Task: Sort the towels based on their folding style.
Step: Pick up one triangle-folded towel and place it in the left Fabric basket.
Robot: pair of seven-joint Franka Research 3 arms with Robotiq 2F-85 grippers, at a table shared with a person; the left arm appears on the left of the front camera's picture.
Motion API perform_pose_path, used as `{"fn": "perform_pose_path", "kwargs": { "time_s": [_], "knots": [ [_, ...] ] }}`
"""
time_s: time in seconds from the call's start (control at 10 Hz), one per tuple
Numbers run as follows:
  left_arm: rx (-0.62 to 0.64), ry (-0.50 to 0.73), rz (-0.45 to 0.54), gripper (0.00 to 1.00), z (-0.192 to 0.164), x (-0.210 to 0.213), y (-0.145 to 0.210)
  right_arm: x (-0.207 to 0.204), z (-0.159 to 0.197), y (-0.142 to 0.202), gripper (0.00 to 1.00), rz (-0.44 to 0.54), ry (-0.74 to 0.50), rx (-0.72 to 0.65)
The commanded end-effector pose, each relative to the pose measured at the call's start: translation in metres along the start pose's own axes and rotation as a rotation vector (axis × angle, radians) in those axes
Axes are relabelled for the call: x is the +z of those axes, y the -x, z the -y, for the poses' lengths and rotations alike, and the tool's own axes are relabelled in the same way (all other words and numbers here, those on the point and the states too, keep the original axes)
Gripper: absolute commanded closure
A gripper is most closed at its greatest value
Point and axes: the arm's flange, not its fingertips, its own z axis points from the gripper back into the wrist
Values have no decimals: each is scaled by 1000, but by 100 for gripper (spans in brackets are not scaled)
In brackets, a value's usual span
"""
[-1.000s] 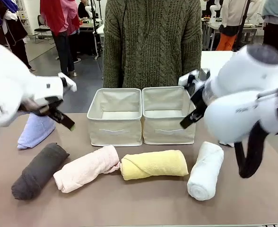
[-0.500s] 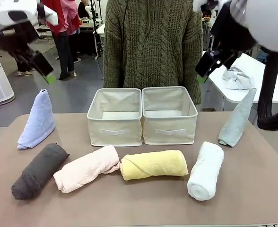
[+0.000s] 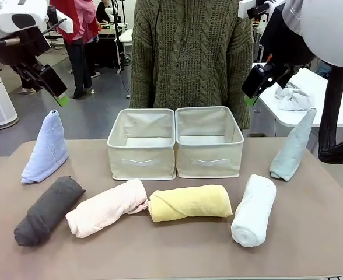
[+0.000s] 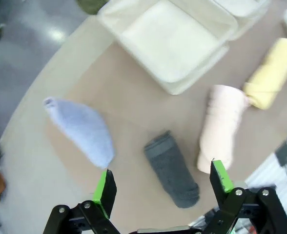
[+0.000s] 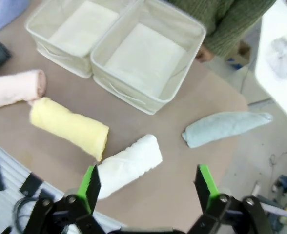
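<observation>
Six towels sit on the brown table point(image 3: 171, 256), all outside the bins. Four rolls make a rough row on the near side. The dark grey roll point(image 3: 47, 210) is far left and lies at an angle. The pink roll point(image 3: 106, 207) is next, also angled, its right end touching or nearly touching the yellow roll point(image 3: 190, 202). The white roll point(image 3: 254, 210) is furthest right, apart from the yellow one and pointing away from the camera. There are two cones. The lavender-blue cone point(image 3: 46, 149) stands upright at back left, just behind the dark grey roll. The pale grey-blue cone point(image 3: 294, 146) stands with a lean at back right, behind the white roll near the table edge. Between the cones, at mid-back, the left bin point(image 3: 141, 164) and right bin point(image 3: 209, 164), both cream fabric, stand side by side with walls touching. Left gripper point(image 4: 163, 179) is held high over the left end of the table, jaws wide apart with nothing between them; in its wrist view the dark grey roll and lavender-blue cone lie far below. Right gripper point(image 5: 147, 179) is high over the right end, jaws likewise spread and holding nothing, with the white roll below it. A person in a green cable-knit sweater point(image 3: 189, 52) stands right behind the bins. A crumpled rag point(image 3: 292, 96) lies on a white side table point(image 3: 335, 116) past the right edge.
</observation>
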Motion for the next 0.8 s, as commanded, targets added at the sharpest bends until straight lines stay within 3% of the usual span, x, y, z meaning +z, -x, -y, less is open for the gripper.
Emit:
{"fn": "perform_pose_path", "kwargs": {
  "time_s": [0.0,0.2,0.3,0.5,0.7],
  "knots": [
    [-41,463,2,0,-80,2,4,-4,47,5,0,37,-253,42],
    [-106,729,132,0,-140,-5,37,-22,121,40,0,146,-538,12],
    [-127,795,209,0,-171,-4,56,-32,164,65,0,222,-638,-46],
    [-67,785,360,0,-214,-1,104,-47,228,124,0,382,-733,-143],
    [12,707,466,0,-247,11,158,-53,266,178,0,506,-745,-217]
  ]
}}
